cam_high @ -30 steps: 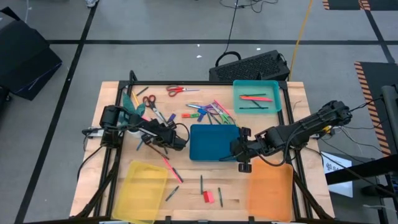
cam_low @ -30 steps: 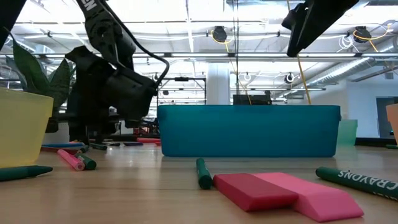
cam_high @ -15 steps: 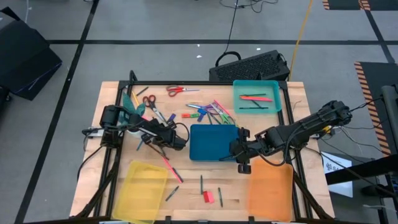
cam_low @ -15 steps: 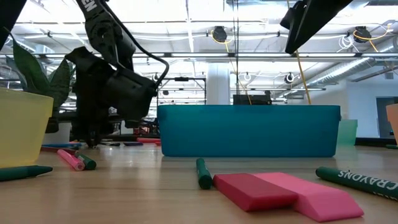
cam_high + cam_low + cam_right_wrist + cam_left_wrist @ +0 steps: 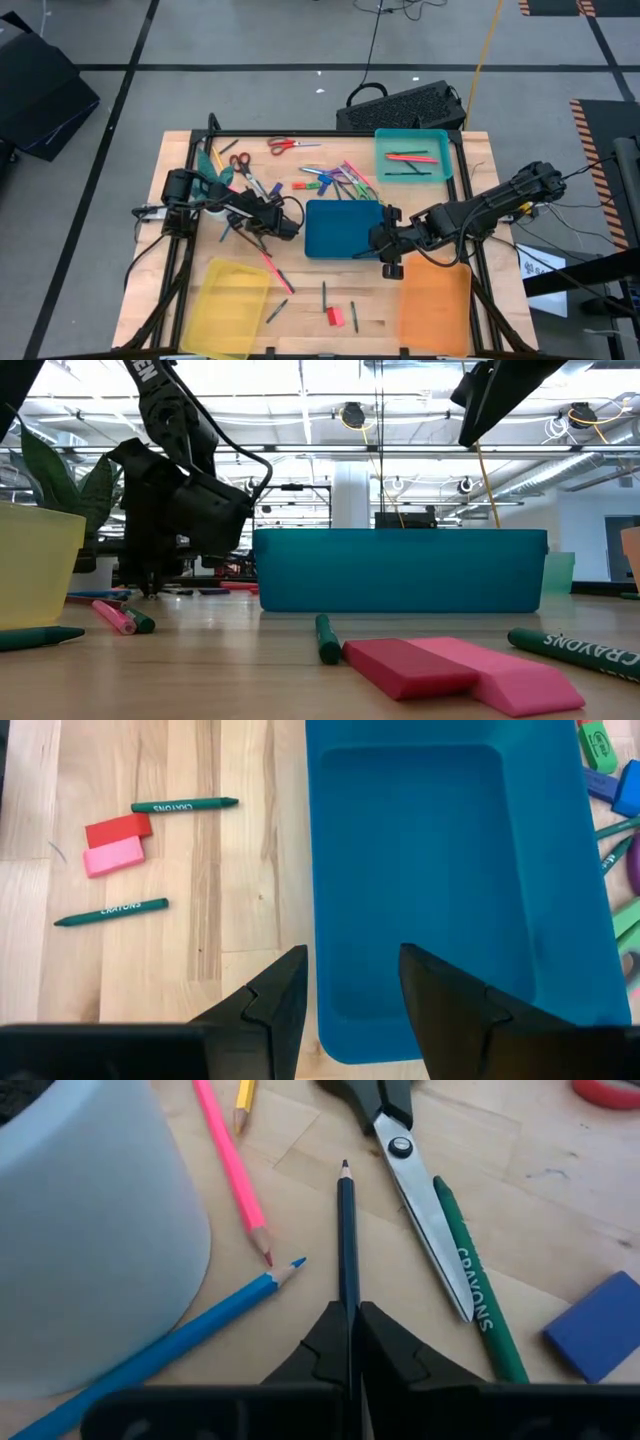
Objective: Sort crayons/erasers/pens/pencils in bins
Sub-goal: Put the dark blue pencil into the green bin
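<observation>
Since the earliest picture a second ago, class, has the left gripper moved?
No. In the high view the left gripper sits at the same spot beside the dark blue bin's left edge, shut on a dark blue pencil.

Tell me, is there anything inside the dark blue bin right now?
No. In the right wrist view the dark blue bin shows only its bare floor, and the open right gripper hangs over its near rim.

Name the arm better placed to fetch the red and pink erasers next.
Right. The right gripper is open and empty by the blue bin; the left gripper is shut on a dark pencil.
</observation>
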Available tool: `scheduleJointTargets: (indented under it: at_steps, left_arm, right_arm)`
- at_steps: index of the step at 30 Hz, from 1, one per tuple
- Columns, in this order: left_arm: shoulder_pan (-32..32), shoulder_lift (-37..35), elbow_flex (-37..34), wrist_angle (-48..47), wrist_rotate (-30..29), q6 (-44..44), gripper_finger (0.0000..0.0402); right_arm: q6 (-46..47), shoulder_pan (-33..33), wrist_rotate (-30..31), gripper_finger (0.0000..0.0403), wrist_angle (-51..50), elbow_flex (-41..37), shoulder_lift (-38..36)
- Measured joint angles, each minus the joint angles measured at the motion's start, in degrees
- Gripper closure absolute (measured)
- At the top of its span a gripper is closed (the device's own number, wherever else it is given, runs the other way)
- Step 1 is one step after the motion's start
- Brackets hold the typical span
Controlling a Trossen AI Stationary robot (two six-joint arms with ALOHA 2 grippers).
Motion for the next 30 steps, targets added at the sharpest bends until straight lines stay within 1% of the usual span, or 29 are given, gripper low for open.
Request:
scheduleJointTargets:
  at_steps: [6, 11, 19, 23, 30]
  left_arm:
    - [-0.37, -0.69, 0.71, -0.06, 0.55, 1.96, 0.039]
    - [-0.46, -3.64, 0.92, 0.87, 1.22, 2.82, 0.0391]
    - [-0.7, -9.88, 1.01, 0.89, -1.0, 10.05, 0.0401]
    - [-0.76, -12.23, 1.01, 0.47, -1.14, 13.12, 0.0395]
    - [-1.1, -11.88, 0.39, 0.37, 0.34, 14.31, 0.0391]
  right_arm:
    - [-0.17, 0.0, 0.04, 0.0252, 0.61, 0.0, 0.0]
    - [-0.17, 0.0, 0.07, 0.0252, 0.67, 0.0, 0.0]
    - [-0.06, 0.0, 0.38, 0.0252, 1.78, -0.16, 0.02]
    - [-0.14, -0.02, 0.39, 0.0252, 4.76, -1.95, 0.04]
    - [0.5, -0.02, 0.23, 0.0252, 7.25, -5.08, 0.04]
